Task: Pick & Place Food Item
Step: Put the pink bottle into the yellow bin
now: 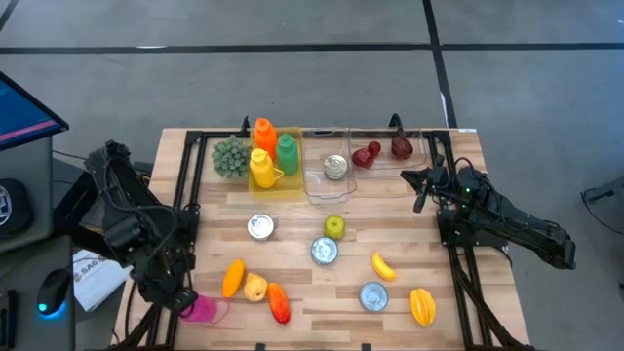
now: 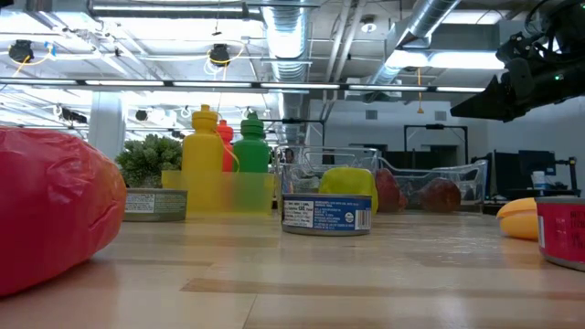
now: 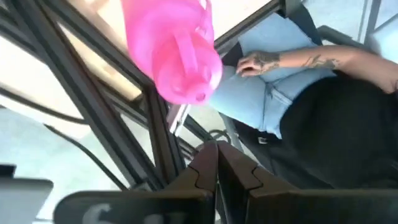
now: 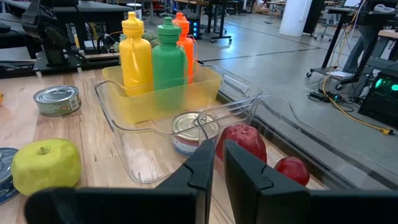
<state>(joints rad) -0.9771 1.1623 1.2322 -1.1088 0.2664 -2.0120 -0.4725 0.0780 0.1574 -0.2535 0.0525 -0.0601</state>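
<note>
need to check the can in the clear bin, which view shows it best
The right wrist view: the can sits close and unblocked inside the clear bin. The high view shows its lid small from above. In the low view I cannot pick it out, and the left wrist view misses it.

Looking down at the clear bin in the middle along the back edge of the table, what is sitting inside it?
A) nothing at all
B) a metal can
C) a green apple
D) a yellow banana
B: a metal can rests inside the clear bin, while the green apple lies on the table in front of it.
</note>
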